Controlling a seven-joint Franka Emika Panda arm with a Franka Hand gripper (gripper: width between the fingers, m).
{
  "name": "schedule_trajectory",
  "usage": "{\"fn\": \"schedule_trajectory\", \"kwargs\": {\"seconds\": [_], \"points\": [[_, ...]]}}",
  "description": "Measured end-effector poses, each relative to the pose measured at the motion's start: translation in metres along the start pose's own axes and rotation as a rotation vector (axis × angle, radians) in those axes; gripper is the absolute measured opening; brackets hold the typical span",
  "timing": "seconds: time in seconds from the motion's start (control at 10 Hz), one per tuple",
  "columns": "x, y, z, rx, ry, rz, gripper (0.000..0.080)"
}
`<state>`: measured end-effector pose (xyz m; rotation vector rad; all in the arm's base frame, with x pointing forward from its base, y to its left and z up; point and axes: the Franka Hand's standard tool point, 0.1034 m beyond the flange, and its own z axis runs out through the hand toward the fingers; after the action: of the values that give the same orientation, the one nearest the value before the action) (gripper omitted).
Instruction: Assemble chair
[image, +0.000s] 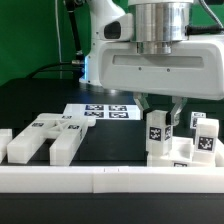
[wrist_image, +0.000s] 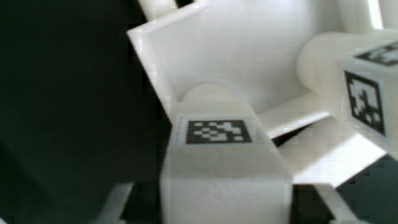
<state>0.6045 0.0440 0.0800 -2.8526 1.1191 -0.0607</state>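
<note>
My gripper (image: 164, 117) hangs at the exterior view's right, shut on an upright white bar (image: 157, 140) of the chair with a tag on its face. In the wrist view the same bar (wrist_image: 219, 140) runs out from between my fingers (wrist_image: 128, 200), its rounded end over a flat white slab (wrist_image: 222, 55). A tagged white block (wrist_image: 365, 90) stands close beside it. In the exterior view another tagged upright piece (image: 205, 136) stands just to the right of the held bar. Whether the bar touches the slab is not visible.
Several tagged white chair pieces (image: 42, 140) lie at the exterior view's left. The marker board (image: 100, 112) lies flat behind them. A long low white border rail (image: 100, 180) runs along the front edge, close below the held bar.
</note>
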Motion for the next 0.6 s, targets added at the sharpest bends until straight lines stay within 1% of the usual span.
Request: {"fn": "schedule_trajectory", "kwargs": {"seconds": [0.3,0.6], "points": [[-0.0010,-0.0013,0.0005,-0.001,-0.003,0.242,0.0291],[-0.0015,-0.0017,0.0008,-0.001,-0.003,0.347,0.0291]]}}
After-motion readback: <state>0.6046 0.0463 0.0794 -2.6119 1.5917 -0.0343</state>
